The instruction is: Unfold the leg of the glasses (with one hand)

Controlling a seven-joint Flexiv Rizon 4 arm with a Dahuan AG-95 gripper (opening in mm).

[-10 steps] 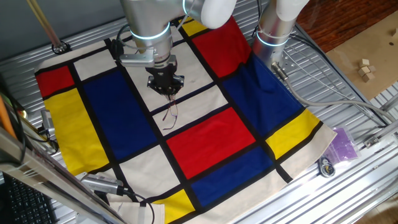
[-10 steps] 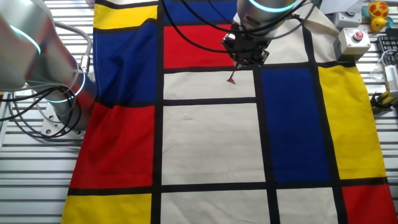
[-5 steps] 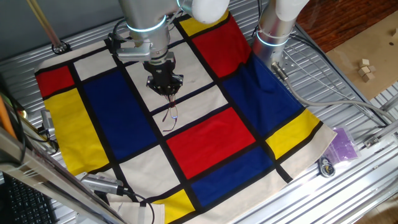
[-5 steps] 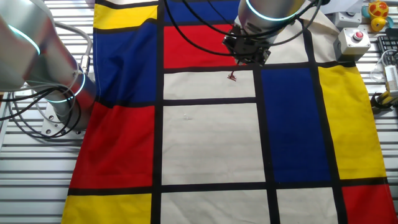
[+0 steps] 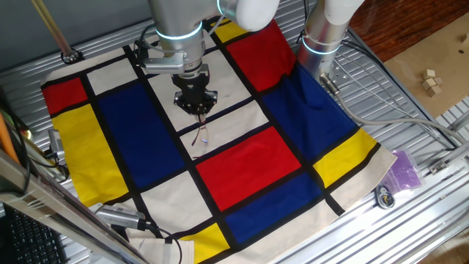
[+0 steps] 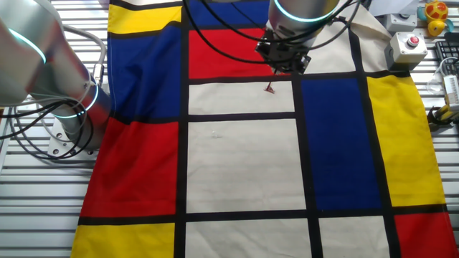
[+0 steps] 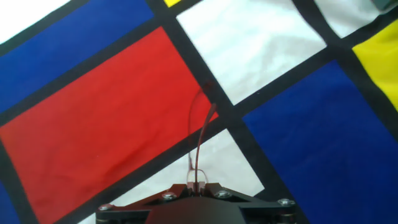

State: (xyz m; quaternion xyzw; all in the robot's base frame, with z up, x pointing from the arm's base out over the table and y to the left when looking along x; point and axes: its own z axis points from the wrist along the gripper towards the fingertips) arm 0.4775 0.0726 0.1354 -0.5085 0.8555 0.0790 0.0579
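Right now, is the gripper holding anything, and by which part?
Yes: the gripper is shut on the glasses, pinching the frame at the lenses; the thin legs hang below.

We see a slatted metal table point(image 5: 410, 110) under a red, blue, yellow and white checked cloth point(image 5: 242, 165). Wooden floor point(image 5: 432, 44) far right; a red-button box point(image 6: 407, 47) sits beside the cloth.

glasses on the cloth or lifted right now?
Lifted: the glasses hang below the gripper, which pinches their top end; fold state unclear.
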